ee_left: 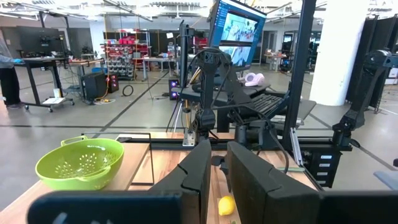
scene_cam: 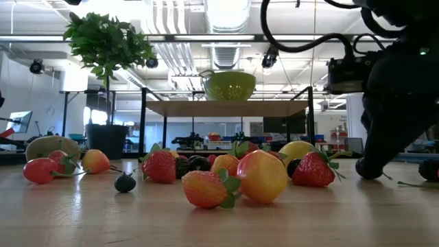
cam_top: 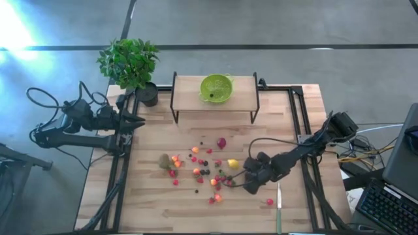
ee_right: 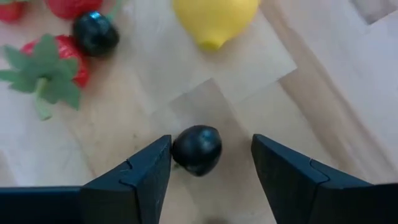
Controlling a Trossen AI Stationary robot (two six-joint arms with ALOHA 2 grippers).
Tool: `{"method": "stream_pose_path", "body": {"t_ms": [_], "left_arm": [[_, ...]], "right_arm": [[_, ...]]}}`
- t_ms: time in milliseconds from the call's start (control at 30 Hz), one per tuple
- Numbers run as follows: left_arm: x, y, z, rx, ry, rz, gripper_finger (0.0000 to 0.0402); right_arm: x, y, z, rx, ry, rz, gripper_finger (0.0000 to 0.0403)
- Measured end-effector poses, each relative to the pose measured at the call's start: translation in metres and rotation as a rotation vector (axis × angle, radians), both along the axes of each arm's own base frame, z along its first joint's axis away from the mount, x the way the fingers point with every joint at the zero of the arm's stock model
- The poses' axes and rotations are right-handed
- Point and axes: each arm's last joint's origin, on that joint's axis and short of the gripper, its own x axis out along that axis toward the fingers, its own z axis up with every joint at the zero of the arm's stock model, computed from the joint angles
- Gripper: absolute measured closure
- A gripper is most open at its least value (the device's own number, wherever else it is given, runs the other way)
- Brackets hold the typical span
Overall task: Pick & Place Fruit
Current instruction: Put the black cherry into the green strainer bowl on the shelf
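Note:
Tiny red, orange, yellow and dark fruits lie scattered mid-table, with the brown kiwi at their left and a yellow lemon at their right. My right gripper is down at the table at the scatter's right edge and is open. In the right wrist view its fingers stand on either side of a dark round berry lying on the wood; the lemon and a strawberry lie beyond. My left gripper waits at the table's left edge, fingers close together. My right gripper comes at the dark berry slanting down from the table's right. One finger stands right against the berry's side, and I cannot tell whether it touches. The other finger is clear of it. The berry rests on the table.
A lime-green bowl sits on a low wooden shelf at the far edge. A potted plant stands at the far left corner. The green-handled knife lies near the front right. Bare wood lies along the near edge.

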Motion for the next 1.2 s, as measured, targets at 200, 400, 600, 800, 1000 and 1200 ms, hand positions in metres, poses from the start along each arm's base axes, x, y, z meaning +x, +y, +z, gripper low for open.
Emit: {"method": "stream_pose_path", "body": {"t_ms": [200, 400, 600, 800, 1000, 1200], "left_arm": [[0.0, 0.0, 0.0, 0.0, 0.0, 0.0, 0.0339], [0.0001, 0.0, -0.0001, 0.0, 0.0, 0.0, 0.0339], [0.0001, 0.0, -0.0001, 0.0, 0.0, 0.0, 0.0339], [0.0001, 0.0, -0.0001, 0.0, 0.0, 0.0, 0.0339], [0.0, -0.0001, 0.0, 0.0, 0.0, -0.001, 0.0339], [0.0, -0.0001, 0.0, 0.0, 0.0, -0.001, 0.0339]], "right_arm": [[0.0005, -0.0009, 0.0002, -0.019, -0.008, -0.001, 0.0212], [0.001, -0.0021, 0.0002, -0.021, -0.007, -0.001, 0.0251], [0.001, -0.0019, 0.0001, -0.011, 0.0, 0.008, 0.0293], [0.001, -0.0014, 0.0, -0.006, 0.008, 0.033, 0.0275], [0.0005, -0.0011, -0.0001, 0.0, 0.015, 0.037, 0.0231], [0.0001, -0.0008, -0.0004, 0.023, 0.032, 0.052, 0.0252]]}}
